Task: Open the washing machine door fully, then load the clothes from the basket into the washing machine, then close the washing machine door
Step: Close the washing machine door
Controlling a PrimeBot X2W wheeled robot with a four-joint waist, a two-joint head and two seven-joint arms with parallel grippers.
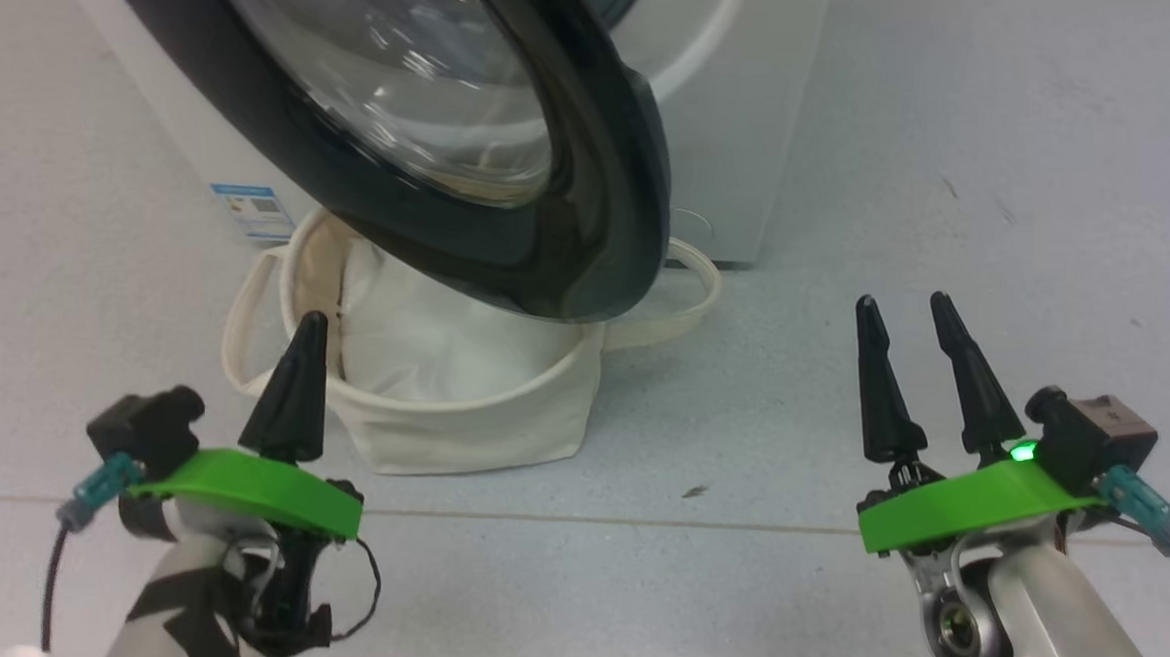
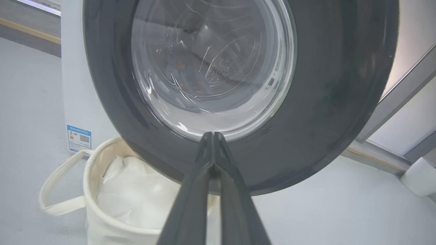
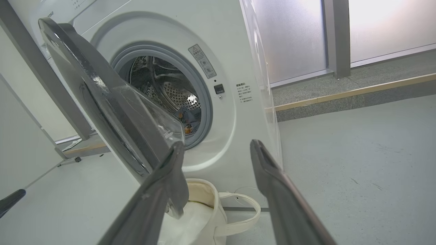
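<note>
So the washing machine door (image 1: 597, 168) is hanging about half swung out, right over the basket (image 1: 470, 430), which sits on the floor tight against the bottom front edge of the washing machine (image 1: 734, 110). We figure it's parked there to keep the carry to the drum short. All we can see in the basket is the plain white bundle (image 1: 426, 347). In the right wrist view there's a bit of blue and orange stuff low in the drum mouth, and we're guessing that's some of the clothes (image 3: 185, 119), though it's too small to swear to. Even so, the white bundle is still to be loaded before closing the door. The left gripper (image 1: 311, 328) has its fingers pinched together with nothing between them. It hangs over the floor near the basket's left side, and its own camera has the tips lined up with the bottom of the door's glass. We reckon a pinched tip like that works as a poker for nudging the rim. It isn't touching anything that we can make out. The right gripper (image 1: 902, 304) is spread wide and empty, over bare floor off to the washer's right, well apart from the door.
</note>
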